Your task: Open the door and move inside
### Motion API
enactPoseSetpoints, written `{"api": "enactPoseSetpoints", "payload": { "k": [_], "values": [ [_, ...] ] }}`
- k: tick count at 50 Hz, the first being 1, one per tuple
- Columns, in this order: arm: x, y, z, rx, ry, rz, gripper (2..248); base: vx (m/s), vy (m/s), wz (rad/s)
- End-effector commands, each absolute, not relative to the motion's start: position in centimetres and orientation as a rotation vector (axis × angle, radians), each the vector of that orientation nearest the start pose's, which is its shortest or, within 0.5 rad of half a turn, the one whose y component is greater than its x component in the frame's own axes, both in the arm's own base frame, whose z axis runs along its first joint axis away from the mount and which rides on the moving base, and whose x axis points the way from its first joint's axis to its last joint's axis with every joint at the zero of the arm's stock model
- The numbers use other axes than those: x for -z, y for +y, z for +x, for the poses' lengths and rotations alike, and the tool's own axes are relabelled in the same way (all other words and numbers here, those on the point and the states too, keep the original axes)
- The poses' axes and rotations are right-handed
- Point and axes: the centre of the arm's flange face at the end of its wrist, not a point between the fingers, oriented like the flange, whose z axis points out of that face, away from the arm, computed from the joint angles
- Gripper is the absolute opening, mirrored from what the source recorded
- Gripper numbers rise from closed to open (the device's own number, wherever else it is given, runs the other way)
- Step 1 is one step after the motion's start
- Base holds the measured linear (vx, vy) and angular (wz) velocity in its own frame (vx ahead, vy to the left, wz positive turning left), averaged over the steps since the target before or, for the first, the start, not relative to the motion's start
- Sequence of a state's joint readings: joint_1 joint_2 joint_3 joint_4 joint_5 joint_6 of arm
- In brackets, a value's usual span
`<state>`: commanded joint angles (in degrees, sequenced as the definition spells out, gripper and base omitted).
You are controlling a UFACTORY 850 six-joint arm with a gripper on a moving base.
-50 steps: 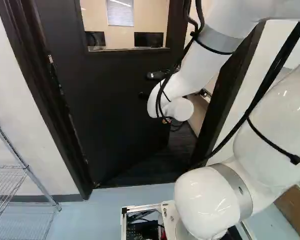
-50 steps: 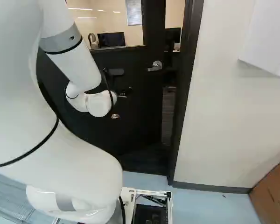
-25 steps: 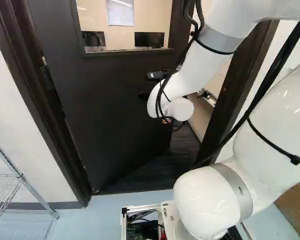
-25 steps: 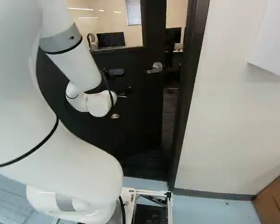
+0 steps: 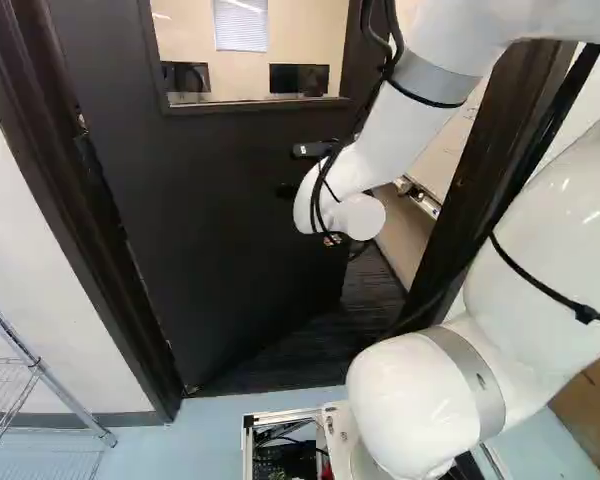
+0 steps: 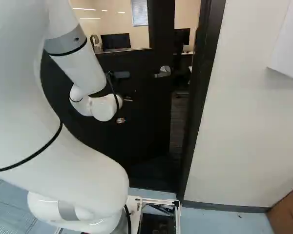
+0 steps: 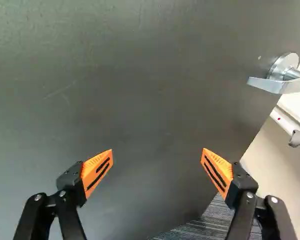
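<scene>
hand released; ajar door stands ahead, wire rack near its frame.

The 2 base views are bright, light streaks showing in the window at upper left. Glare dots the glossy arm at lower right of the left base view; the dark door perhaps hides shadows. In the wrist view, the pale surface beside the lever handle nearly washes out.
</scene>
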<state>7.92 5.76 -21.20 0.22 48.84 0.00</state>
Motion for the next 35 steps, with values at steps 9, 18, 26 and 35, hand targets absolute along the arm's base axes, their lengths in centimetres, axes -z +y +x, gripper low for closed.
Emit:
{"api": "enactPoseSetpoints", "payload": {
  "k": [9,18,26,35],
  "values": [
    [-41.8,5.2,37.4,1.875,-0.155,-2.41,247,0.0,0.0,0.0],
    [-41.9,5.3,38.2,1.876,-0.092,-2.418,247,0.0,0.0,0.0],
    [-41.9,5.3,38.9,1.878,-0.005,-2.427,247,0.0,0.0,0.0],
    [-41.9,5.4,39.7,1.877,0.099,-2.436,247,0.0,0.0,0.0]
  ]
}}
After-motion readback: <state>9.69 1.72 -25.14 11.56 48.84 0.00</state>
